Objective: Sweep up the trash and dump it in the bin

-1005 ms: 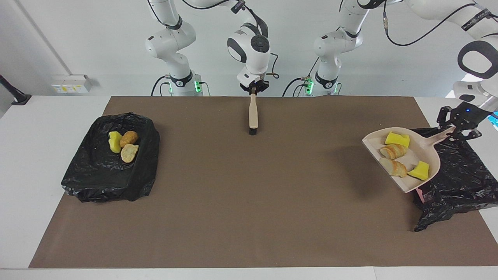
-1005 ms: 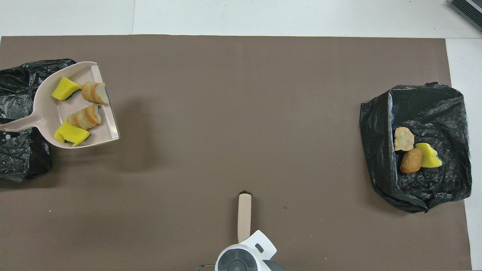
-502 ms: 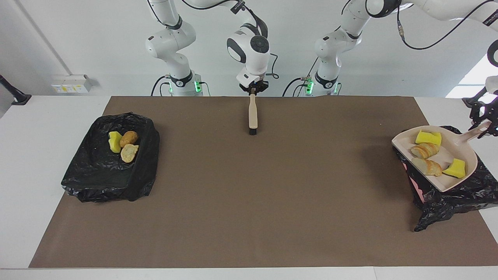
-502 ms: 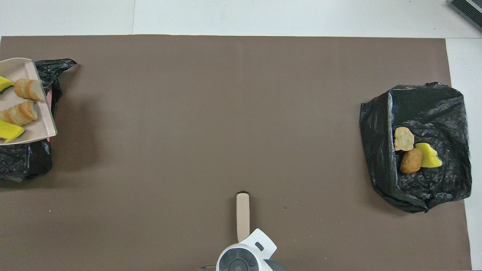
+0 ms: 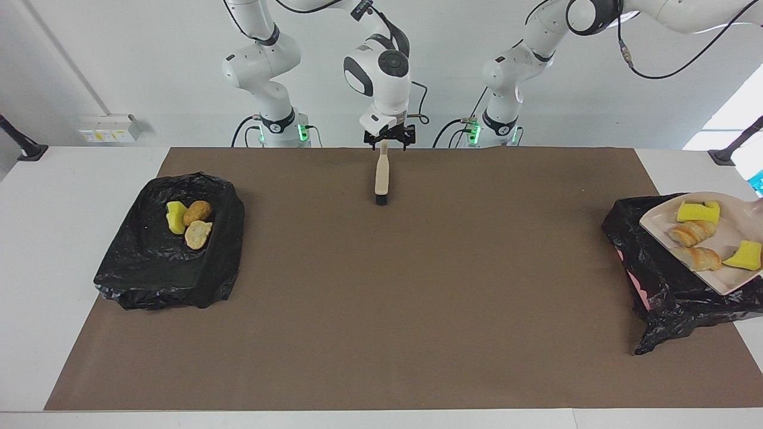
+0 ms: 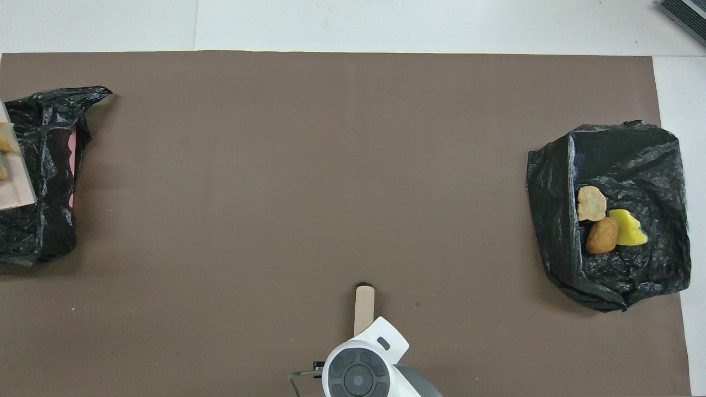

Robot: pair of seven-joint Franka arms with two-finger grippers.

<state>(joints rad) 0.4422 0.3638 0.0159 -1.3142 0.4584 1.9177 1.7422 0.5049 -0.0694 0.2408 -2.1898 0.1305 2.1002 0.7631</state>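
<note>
My left hand, unseen at three o'clock, clamps the pan (image 5: 728,232) handle over the bin (image 5: 667,286); trash (image 5: 691,232) light, loose, roll-prone; right hand (image 5: 388,138) closed on brush (image 5: 380,179).

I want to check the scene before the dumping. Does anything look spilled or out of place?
Nothing is spilled on the brown mat. The dustpan is over the black bin at the left arm's end, with its sponge bits and bread pieces in it. The brush hangs at the right gripper.
</note>
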